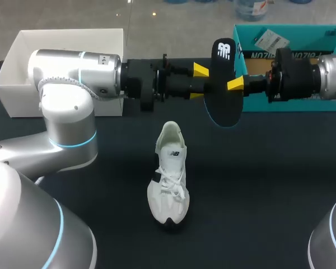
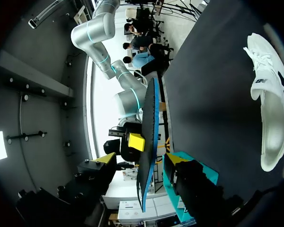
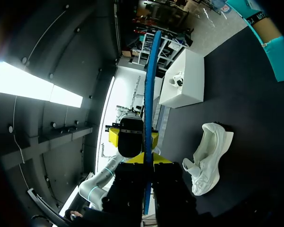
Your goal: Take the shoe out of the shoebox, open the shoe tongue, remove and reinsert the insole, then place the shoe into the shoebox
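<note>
A black insole (image 1: 224, 84) with a blue edge hangs upright above the table's back middle. My right gripper (image 1: 234, 84) is shut on it, and in the right wrist view the insole (image 3: 149, 94) rises edge-on from between the two yellow tips of that gripper (image 3: 148, 158). My left gripper (image 1: 199, 83) faces it from the other side and is open. Its tips stand apart on either side of the insole (image 2: 149, 123) without touching it, as the left gripper (image 2: 141, 158) shows in its own view. The white shoe (image 1: 169, 174) lies on the dark table below, toe toward the front. The teal shoebox (image 1: 291, 67) stands at the back right.
A white box (image 1: 61, 67) stands at the back left, behind my left arm, and in the right wrist view this white box (image 3: 184, 80) holds something white. The shoe (image 3: 208, 156) and the teal box (image 3: 270, 42) lie well apart on the dark tabletop.
</note>
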Motion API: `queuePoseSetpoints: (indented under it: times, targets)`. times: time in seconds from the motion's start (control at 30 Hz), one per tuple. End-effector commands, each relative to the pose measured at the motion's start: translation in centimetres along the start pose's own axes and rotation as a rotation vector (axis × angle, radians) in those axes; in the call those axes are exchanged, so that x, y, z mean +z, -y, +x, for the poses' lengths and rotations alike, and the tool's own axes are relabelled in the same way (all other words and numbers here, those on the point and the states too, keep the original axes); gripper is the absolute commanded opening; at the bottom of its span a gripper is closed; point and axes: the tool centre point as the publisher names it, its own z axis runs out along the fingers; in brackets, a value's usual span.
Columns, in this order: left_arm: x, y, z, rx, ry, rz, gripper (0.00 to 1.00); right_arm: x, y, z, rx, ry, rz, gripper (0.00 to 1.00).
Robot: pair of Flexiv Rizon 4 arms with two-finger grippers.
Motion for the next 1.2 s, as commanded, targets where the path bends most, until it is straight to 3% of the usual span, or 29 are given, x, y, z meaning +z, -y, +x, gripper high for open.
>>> queuePoseSetpoints:
  times: [0.03,0.13,0.27,0.6,0.73,0.9,1.2]
  targets:
    - [-0.6,-0.4,-0.2,-0.002,-0.019,-0.001,1.00,-0.2,0.6,0.1,0.002,0.009,-0.004,0.00]
    - [-1.2,-0.8,-0.2,-0.001,-0.022,-0.009,1.00,-0.4,0.8,0.0,-0.003,0.021,-0.005,0.00]
    - [-2.7,-1.2,-0.3,-0.021,-0.051,0.037,1.00,-0.7,0.9,0.2,-0.043,0.045,-0.015,0.00]
    - [-8.8,-4.0,1.2,-0.061,-0.158,0.050,1.00,-2.1,0.4,1.3,-0.160,0.096,-0.047,0.00]
    - [-10.8,-5.1,1.4,-0.039,-0.164,0.042,1.00,-2.4,-0.2,1.6,-0.233,0.103,-0.080,0.00]
    - [-13.0,-7.1,1.7,-0.035,-0.211,0.095,1.00,-2.3,-1.3,1.9,-0.298,0.113,-0.102,0.00]
    - [-15.0,-8.8,2.2,-0.063,-0.244,0.165,1.00,-0.7,-3.7,2.6,-0.378,0.149,-0.105,0.00]
